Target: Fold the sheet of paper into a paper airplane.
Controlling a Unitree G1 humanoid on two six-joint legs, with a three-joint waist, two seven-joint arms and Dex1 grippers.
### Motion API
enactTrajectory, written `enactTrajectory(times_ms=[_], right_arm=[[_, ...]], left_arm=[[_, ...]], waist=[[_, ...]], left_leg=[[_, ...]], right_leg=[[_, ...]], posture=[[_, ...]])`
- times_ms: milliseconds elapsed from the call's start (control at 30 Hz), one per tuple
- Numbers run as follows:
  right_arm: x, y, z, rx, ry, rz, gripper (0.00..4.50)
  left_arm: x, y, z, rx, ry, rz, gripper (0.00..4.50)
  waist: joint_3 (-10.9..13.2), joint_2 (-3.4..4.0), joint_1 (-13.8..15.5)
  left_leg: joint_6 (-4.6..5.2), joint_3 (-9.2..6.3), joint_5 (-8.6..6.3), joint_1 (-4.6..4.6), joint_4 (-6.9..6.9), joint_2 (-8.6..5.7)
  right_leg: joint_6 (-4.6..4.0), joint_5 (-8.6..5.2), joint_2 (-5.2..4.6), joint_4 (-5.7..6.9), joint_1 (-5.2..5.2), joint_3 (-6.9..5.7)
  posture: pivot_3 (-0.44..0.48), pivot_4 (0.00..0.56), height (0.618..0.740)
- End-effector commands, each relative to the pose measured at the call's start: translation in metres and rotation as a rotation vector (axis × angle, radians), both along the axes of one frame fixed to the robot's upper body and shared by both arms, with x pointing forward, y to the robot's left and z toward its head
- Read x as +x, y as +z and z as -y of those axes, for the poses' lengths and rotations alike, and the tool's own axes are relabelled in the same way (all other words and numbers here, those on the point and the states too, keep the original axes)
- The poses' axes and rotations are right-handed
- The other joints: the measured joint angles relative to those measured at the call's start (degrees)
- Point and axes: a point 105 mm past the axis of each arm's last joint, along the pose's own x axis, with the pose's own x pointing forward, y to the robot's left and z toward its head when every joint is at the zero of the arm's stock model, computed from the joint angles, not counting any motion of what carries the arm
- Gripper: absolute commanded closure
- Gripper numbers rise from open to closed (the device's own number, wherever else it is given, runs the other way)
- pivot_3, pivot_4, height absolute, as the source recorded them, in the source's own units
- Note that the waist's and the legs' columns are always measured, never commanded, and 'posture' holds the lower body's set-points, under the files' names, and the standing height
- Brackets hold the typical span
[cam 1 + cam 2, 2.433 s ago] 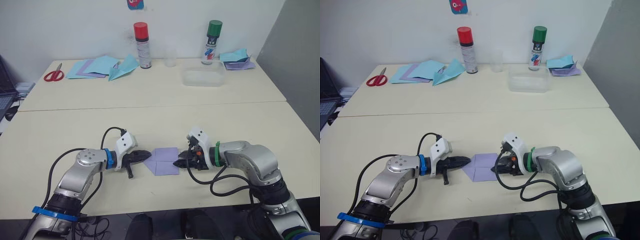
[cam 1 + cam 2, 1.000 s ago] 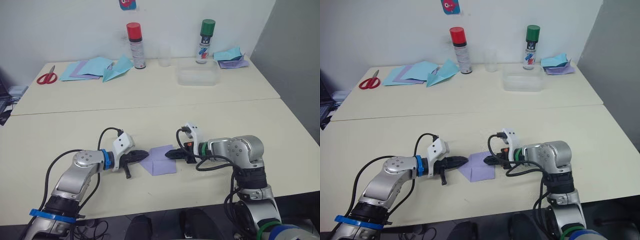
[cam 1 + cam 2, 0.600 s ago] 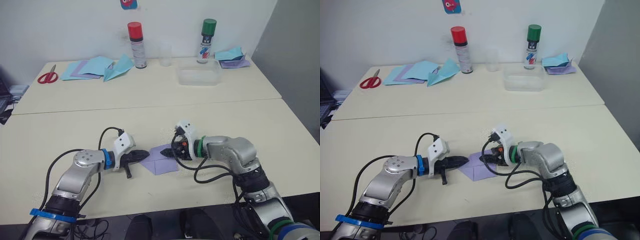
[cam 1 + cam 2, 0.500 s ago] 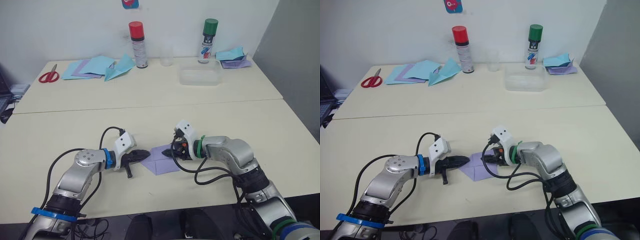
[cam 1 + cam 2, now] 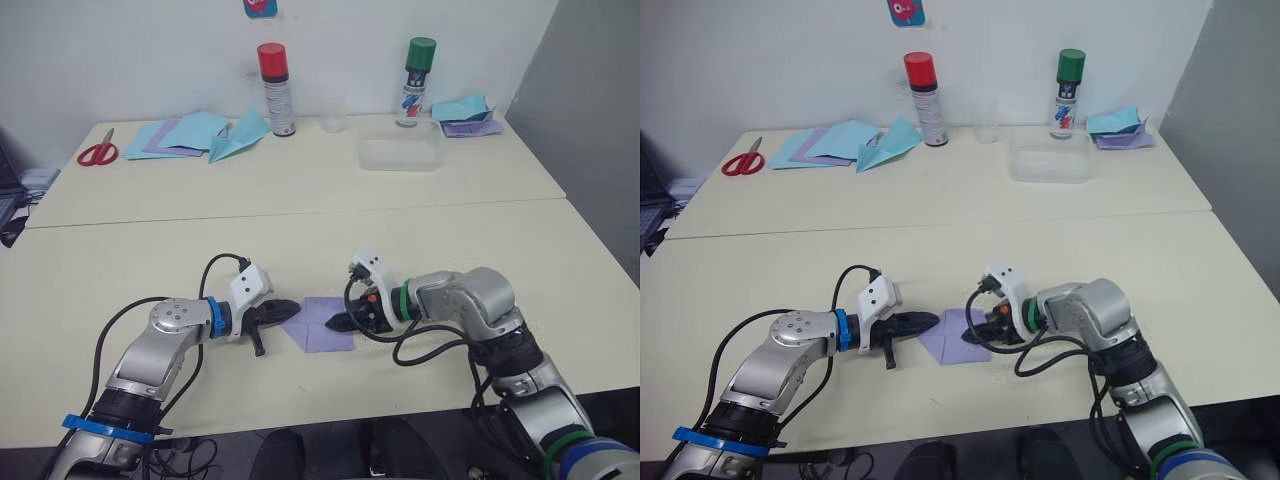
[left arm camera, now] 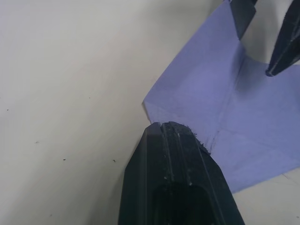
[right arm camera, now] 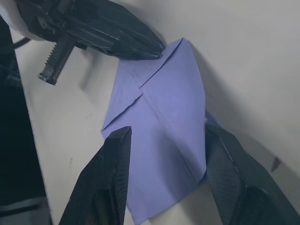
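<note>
Two cream tables stand end to end before a white wall; the far table (image 5: pixel 300 180) carries red-handled scissors (image 5: pixel 97 152), light-blue sheets (image 5: pixel 185 132), a light-blue paper plane (image 5: pixel 238 136), a red-capped spray can (image 5: pixel 272 89), a green-capped spray can (image 5: pixel 417 81) and a clear plastic tub (image 5: pixel 402 153). On the near table (image 5: pixel 150 260), between the two arms, lies the sheet of paper (image 5: pixel 322 323), lavender, its two corners already folded in to a point that faces the left gripper (image 5: pixel 291 308). That gripper's fingers are pressed together, their tip bearing down on the pointed end, as the left wrist view shows. The right gripper (image 7: pixel 164 136) is partly open, its fingers straddling the opposite end of the sheet, one finger (image 7: pixel 105 180) on each side. The paper looks feather-light, thin and limp, likely to slide on the smooth tabletop unless pinned, and easily crumpled. The best hold is probably a pinch on a free edge near the square end, while the point is pinned.
</note>
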Motion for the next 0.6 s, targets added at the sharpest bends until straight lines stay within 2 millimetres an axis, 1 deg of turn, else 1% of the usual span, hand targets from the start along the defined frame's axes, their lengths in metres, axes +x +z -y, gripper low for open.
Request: enactTrajectory(times_ms=[33, 133, 267, 333, 367, 400, 500, 533, 600], right_arm=[[-0.005, 0.002, -0.006, 0.048, -0.021, -0.102, 2.18], [-0.003, 0.003, -0.007, 0.073, -0.057, -0.151, 2.18], [0.004, -0.001, -0.002, 0.05, -0.08, -0.122, 2.18], [0.01, -0.003, 0.001, 0.033, -0.099, -0.085, 2.55], [0.011, -0.004, 0.002, 0.03, -0.101, -0.072, 2.81], [0.013, -0.004, 0.002, 0.029, -0.104, -0.062, 3.14], [0.017, -0.005, 0.004, 0.026, -0.11, -0.036, 4.31], [0.017, -0.005, 0.005, 0.027, -0.109, -0.03, 4.48], [0.017, -0.004, 0.004, 0.032, -0.106, -0.025, 4.48]], left_arm=[[-0.007, -0.022, -0.009, 0.062, 0.033, -0.075, 4.5], [-0.008, -0.022, -0.009, 0.063, 0.033, -0.075, 4.5], [-0.008, -0.022, -0.01, 0.064, 0.031, -0.075, 4.5], [-0.008, -0.023, -0.009, 0.064, 0.029, -0.075, 4.5], [-0.008, -0.023, -0.009, 0.064, 0.029, -0.075, 4.5], [-0.008, -0.023, -0.009, 0.064, 0.028, -0.076, 4.5], [-0.009, -0.023, -0.009, 0.065, 0.026, -0.076, 4.5], [-0.009, -0.023, -0.009, 0.065, 0.025, -0.077, 4.5], [-0.009, -0.024, -0.009, 0.065, 0.024, -0.078, 4.5]], waist=[[0.0, 0.0, -0.06], [0.0, 0.0, -0.11], [0.0, 0.01, -0.23], [0.0, 0.01, -0.27], [0.0, 0.01, -0.29], [0.0, 0.01, -0.3], [0.0, 0.01, -0.3], [0.0, 0.01, -0.3], [0.0, 0.01, -0.3]], left_leg=[[0.0, 0.0, 0.0, 0.0, 0.0, 0.0], [0.0, 0.0, 0.0, 0.01, 0.0, 0.01], [0.0, 0.01, 0.0, 0.02, -0.01, 0.01], [0.0, 0.02, 0.0, 0.02, -0.01, 0.0], [0.0, 0.02, 0.0, 0.03, 0.0, 0.0], [0.0, 0.02, 0.0, 0.03, 0.0, -0.01], [0.0, 0.03, 0.0, 0.02, 0.0, -0.01], [0.0, 0.04, 0.0, 0.01, 0.0, -0.01], [0.0, 0.04, 0.0, 0.01, 0.0, -0.01]], right_leg=[[0.0, 0.0, 0.0, 0.01, 0.0, 0.0], [0.0, 0.0, 0.01, 0.04, -0.01, -0.01], [0.0, 0.0, 0.01, 0.04, -0.01, 0.01], [0.0, 0.0, 0.01, 0.04, 0.0, 0.0], [0.0, 0.0, 0.01, 0.04, 0.0, 0.0], [0.0, 0.0, 0.01, 0.05, 0.0, 0.0], [0.0, 0.0, 0.02, 0.05, 0.0, -0.01], [0.0, 0.0, 0.02, 0.04, -0.01, -0.01], [0.0, 0.0, 0.02, 0.04, -0.01, 0.0]], posture=[[0.0, 0.15, 0.74], [0.0, 0.15, 0.74], [0.0, 0.15, 0.74], [0.0, 0.15, 0.74], [0.0, 0.15, 0.74], [0.0, 0.15, 0.74], [0.0, 0.15, 0.74], [0.0, 0.15, 0.74], [0.0, 0.15, 0.74]])
